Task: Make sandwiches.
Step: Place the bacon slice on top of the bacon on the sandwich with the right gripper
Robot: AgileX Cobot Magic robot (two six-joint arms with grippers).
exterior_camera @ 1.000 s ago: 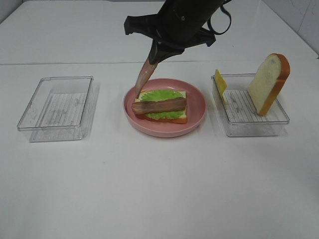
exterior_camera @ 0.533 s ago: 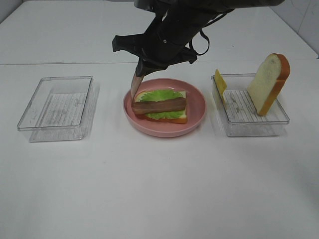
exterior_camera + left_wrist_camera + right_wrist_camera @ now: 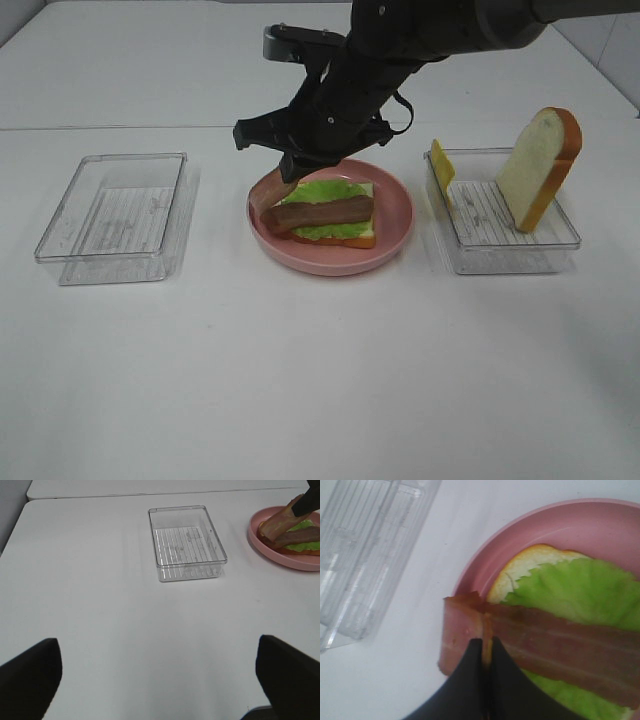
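My right gripper (image 3: 486, 650) pinches one reddish-brown bacon strip (image 3: 460, 640), which slants down toward the left edge. I see the open sandwich (image 3: 340, 190), green lettuce on bread, on the pink plate (image 3: 395, 225) mid-worktop. A second bacon strip (image 3: 325, 212) lies along it, parallel to the far edge.

A robotics lab bench, by the look of it — a plain white tabletop (image 3: 320, 380), a jointed black robot arm (image 3: 420, 40) leaning over it, and food that is plainly moulded toy plastic: a white bread slice with orange-brown crust (image 3: 538, 168) standing on end in a clear rectangular plastic tray (image 3: 500, 258), a reddish-brown bacon strip (image 3: 274, 191) pinched by the arm at the edge of a round pink plate (image 3: 395, 235).
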